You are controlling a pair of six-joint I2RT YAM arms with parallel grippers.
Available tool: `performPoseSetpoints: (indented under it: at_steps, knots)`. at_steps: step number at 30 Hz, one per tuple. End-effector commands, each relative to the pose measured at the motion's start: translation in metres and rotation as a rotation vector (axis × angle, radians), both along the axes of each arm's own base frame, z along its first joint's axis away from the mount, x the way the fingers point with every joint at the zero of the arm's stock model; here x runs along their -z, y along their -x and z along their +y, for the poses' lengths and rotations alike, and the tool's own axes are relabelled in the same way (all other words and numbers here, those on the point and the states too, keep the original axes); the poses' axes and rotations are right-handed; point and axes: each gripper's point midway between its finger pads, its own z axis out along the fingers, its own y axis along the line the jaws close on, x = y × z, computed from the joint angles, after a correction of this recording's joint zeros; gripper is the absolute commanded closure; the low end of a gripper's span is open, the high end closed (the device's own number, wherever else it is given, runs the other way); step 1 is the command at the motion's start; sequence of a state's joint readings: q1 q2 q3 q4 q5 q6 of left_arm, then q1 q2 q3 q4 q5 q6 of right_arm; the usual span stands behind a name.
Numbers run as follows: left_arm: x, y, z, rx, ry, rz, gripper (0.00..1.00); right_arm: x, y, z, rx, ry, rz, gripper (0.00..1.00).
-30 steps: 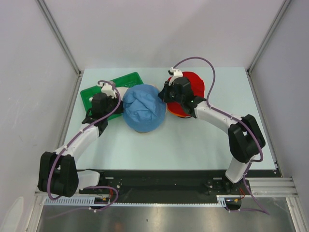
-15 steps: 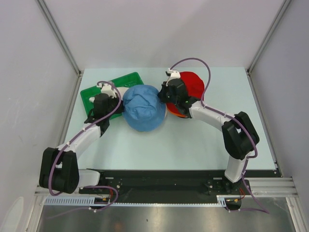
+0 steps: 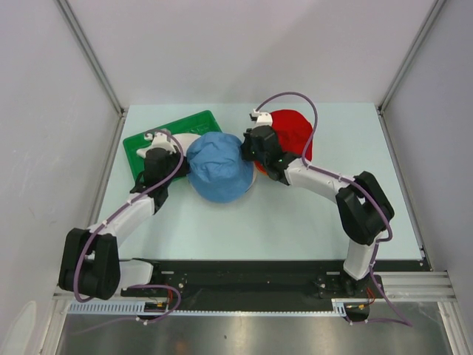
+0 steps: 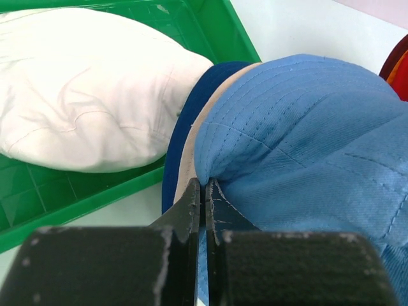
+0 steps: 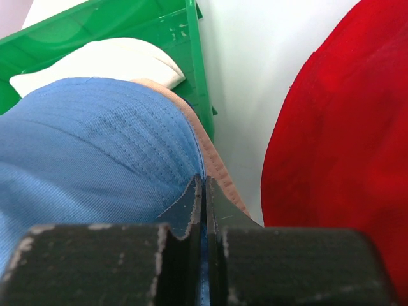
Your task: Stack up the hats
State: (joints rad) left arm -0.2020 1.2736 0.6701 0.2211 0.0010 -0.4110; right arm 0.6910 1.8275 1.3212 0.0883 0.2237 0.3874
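Currently both end effectors are clenched on the light blue hat [image 3: 219, 166]: the left gripper [image 4: 204, 190] pinches its brim on the tray side, and the right gripper [image 5: 203, 186] pinches the opposite brim edge, jaws closed to a thin slit on the fabric in each wrist view. The hat sits at table centre over a beige hat [image 5: 220, 162] and a navy hat [image 4: 185, 115], whose brims show beneath it; I cannot tell whether it rests on them or hangs just above. I judge the main hazard to be the shallow grip — each finger pair holds only the brim edge, so uneven arm motion can pull the cloth out of one side and leave the hat draped off-centre. A second hazard is at the left fingers, where the beige brim lies touching the pinch point; if it is caught too, retracting would drag the lower hats apart. The navy brim presses against the white hat [image 4: 83, 115] at the rim of the green tray [image 4: 217, 29], so a leftward shift can snag there. The right arm passes above the red hat [image 5: 344, 140] — a low withdrawal can sweep it.
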Motion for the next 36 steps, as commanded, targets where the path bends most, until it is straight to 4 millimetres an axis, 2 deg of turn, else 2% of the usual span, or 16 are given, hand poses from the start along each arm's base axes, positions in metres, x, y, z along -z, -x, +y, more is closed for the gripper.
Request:
performPoseSetpoints:
  at_steps: [1,6,9,11,12,13,15,16,18,20,22,25,27,28,33,36]
  knots:
    - [0.057,0.031,0.043,-0.167,-0.117,0.193,1.00,0.075,0.021,-0.052,0.111,0.249,0.143,1.00]
    - [0.051,0.037,0.045,-0.181,-0.105,0.183,1.00,0.075,0.030,-0.055,0.108,0.251,0.147,1.00]
    - [0.030,0.035,0.048,-0.202,-0.098,0.142,0.98,0.066,0.036,-0.047,0.072,0.226,0.137,1.00]
    - [0.020,0.037,0.051,-0.211,-0.101,0.140,0.77,0.057,0.039,-0.042,0.043,0.202,0.125,0.93]
    - [0.007,0.036,0.052,-0.217,-0.095,0.121,0.69,0.055,0.043,-0.037,0.020,0.187,0.127,0.80]
    - [0.001,0.036,0.054,-0.224,-0.097,0.115,0.51,0.052,0.044,-0.035,0.006,0.175,0.125,0.69]
    - [-0.018,0.035,0.060,-0.237,-0.104,0.090,0.40,0.043,0.049,-0.030,-0.026,0.149,0.113,0.47]
    - [-0.024,0.036,0.064,-0.251,-0.114,0.084,0.31,0.040,0.051,-0.029,-0.037,0.141,0.112,0.41]
    - [-0.042,0.038,0.070,-0.268,-0.125,0.064,0.19,0.031,0.057,-0.027,-0.063,0.118,0.103,0.32]
    - [-0.051,0.041,0.078,-0.292,-0.145,0.057,0.13,0.016,0.064,-0.025,-0.088,0.084,0.083,0.30]
    - [-0.067,0.043,0.084,-0.314,-0.156,0.021,0.06,0.015,0.072,-0.026,-0.106,0.068,0.088,0.27]
    - [-0.079,0.042,0.089,-0.324,-0.173,-0.005,0.02,0.006,0.086,-0.029,-0.137,0.038,0.083,0.24]
    - [-0.082,0.038,0.090,-0.329,-0.179,-0.008,0.01,-0.011,0.090,-0.026,-0.154,-0.002,0.042,0.24]
    - [-0.082,0.036,0.091,-0.330,-0.182,-0.003,0.00,-0.008,0.095,-0.027,-0.167,0.006,0.047,0.23]
    - [-0.065,0.010,0.099,-0.333,-0.179,0.049,0.00,-0.021,0.119,-0.043,-0.173,0.005,0.036,0.16]
    - [-0.046,-0.009,0.105,-0.341,-0.194,0.106,0.00,-0.015,0.131,-0.057,-0.154,0.011,0.051,0.13]
